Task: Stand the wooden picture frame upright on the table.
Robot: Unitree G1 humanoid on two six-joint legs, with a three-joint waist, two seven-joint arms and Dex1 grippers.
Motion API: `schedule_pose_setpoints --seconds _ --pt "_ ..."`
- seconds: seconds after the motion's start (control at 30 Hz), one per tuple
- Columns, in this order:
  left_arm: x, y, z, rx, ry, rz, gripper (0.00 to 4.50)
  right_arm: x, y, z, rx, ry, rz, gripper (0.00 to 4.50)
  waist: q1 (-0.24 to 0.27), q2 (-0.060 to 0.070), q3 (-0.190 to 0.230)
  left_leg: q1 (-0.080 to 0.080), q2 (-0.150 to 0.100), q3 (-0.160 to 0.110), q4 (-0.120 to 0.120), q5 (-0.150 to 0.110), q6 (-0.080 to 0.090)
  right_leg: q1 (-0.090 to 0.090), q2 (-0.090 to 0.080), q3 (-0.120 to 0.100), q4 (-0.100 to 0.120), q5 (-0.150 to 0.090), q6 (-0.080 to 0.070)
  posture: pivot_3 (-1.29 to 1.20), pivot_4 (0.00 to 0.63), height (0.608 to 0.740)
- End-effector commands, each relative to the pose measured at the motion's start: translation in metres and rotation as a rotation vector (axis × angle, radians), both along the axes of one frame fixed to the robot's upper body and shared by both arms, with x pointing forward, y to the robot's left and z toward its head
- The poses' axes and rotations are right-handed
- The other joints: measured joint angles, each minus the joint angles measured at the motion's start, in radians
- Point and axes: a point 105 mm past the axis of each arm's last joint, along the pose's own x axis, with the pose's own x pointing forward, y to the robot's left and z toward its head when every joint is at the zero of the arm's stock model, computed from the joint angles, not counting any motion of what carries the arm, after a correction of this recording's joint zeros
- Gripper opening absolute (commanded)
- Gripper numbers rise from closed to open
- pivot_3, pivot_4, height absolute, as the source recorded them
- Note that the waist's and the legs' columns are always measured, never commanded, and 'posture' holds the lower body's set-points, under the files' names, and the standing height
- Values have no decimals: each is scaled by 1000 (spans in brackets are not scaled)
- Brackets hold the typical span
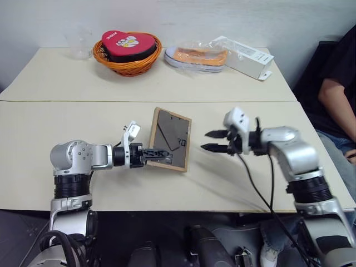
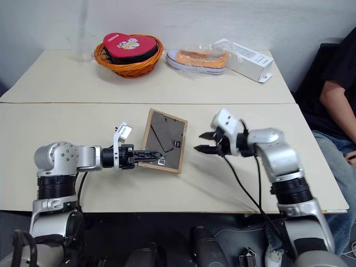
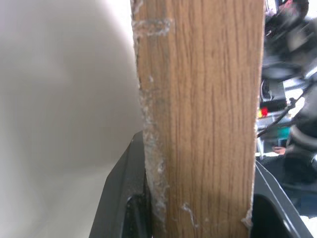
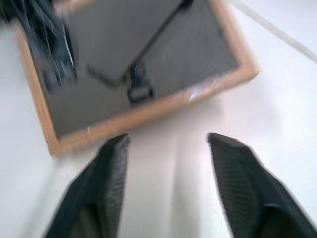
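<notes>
**The frame tips up, back side showing**

The wooden picture frame (image 1: 171,139) is on the near half of the table (image 1: 67,128), just this side of the seam. It is tilted up with its dark back facing the robot. Its long sides run up and away, leaning a bit. The picture side is hidden.

The left gripper (image 1: 158,156) is clamped on the frame's near left edge. The right gripper (image 1: 214,140) is just beside the frame's right edge, not touching, with its fingers apart.

Far behind the frame sit an orange basket (image 1: 129,62) with a red heart box (image 1: 128,44), a shoe in a bag (image 1: 196,58) and a white box (image 1: 245,57). A person's arm (image 1: 335,97) is cut off well to the frame's right.
</notes>
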Motion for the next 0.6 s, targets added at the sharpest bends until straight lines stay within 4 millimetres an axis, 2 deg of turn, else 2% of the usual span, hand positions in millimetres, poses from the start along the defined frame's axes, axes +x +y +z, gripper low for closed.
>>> schedule_pose_setpoints --seconds 0.03,0.1,0.27,0.37,0.5,0.6 --pt "-7 -12 23 -34 -118 -79 1250 -11 14 24 115 51 53 3840 0 0 0 0 0 0 0 0 0 0 0 0 0 0 0 0 150 740" --pt "-7 -16 26 -34 -140 -90 1250 -9 20 30 145 69 51 4473 0 0 0 0 0 0 0 0 0 0 0 0 0 0 0 0 150 740" --pt "-9 -26 38 -47 -201 -137 1250 -5 43 29 166 86 72 4500 1 0 0 -2 0 0 0 0 0 -1 0 0 -1 0 0 0 150 740" --pt "-8 -28 38 -24 -213 -146 1250 -19 60 34 195 103 159 4500 -1 0 0 -3 0 0 0 0 1 -2 0 0 -1 0 0 0 150 740" --pt "-6 -27 32 11 -214 -141 1250 -32 68 38 205 108 218 4500 0 0 0 -3 0 0 0 0 1 -2 0 0 -1 0 0 0 150 740" --pt "-5 -25 31 8 -213 -138 1250 -41 67 41 210 98 236 4500 0 0 0 -3 0 0 0 0 1 -2 0 0 -1 0 0 0 150 740"
